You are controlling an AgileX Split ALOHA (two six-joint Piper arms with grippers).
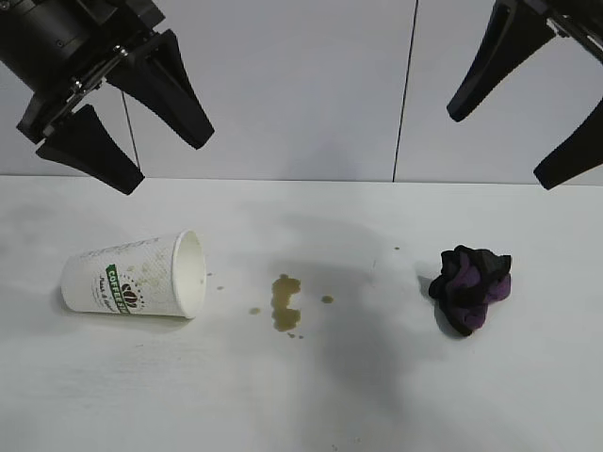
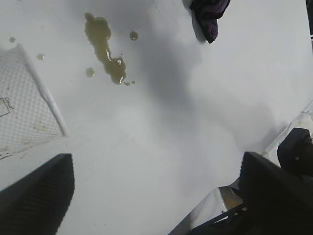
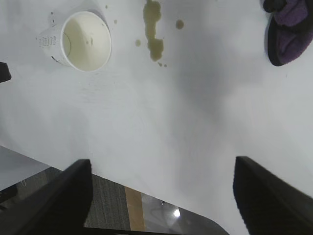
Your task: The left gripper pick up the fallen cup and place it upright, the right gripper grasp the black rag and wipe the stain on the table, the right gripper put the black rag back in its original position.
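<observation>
Paper coffee cup lies on its side at the table's left, long axis horizontal, mouth toward the centre stain. Left hand, released and empty, hangs directly above it at upper left. Right hand, also released, hangs above the black rag at right.

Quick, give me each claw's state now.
Left claw: open, holding nothing, raised above the cup.
Right claw: open, holding nothing, raised above the rag.
</observation>
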